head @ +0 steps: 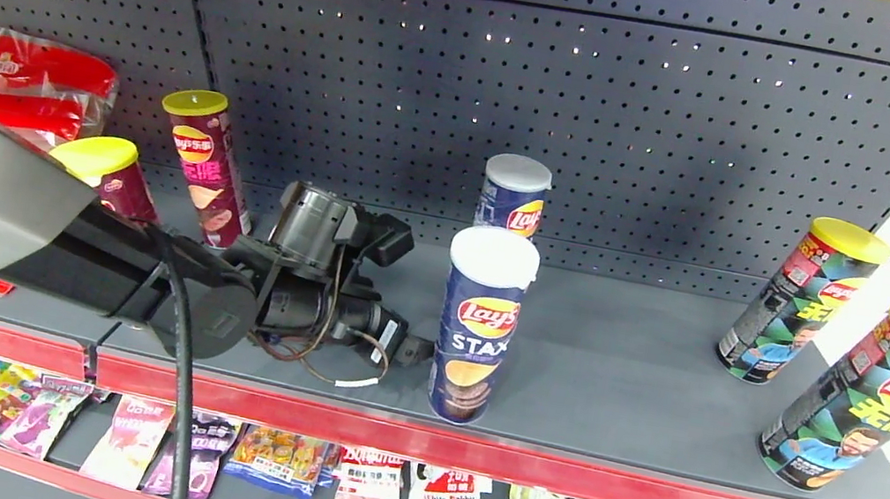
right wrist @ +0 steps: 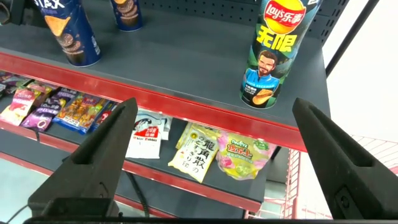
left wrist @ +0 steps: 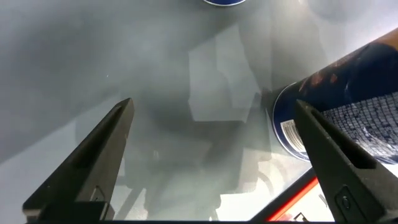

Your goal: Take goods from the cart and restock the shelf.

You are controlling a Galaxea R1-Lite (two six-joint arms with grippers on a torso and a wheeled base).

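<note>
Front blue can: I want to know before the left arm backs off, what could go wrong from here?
1. The left gripper is open, with one of its fingers close beside the front blue can. A sideways pull-out might tip it.
2. The can stands near the shelf's red front edge, so a knock could send it off the shelf.

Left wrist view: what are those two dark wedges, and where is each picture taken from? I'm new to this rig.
The wedges are fingers of the robot's left end effector, filmed from its wrist: open, holding nothing, beside a blue can on the grey shelf. The head view looks down from the robot's head at that shelf, also bearing maroon cans and green cans. The right wrist view shows the right end effector, open and empty, before the shelf's red edge.
</note>
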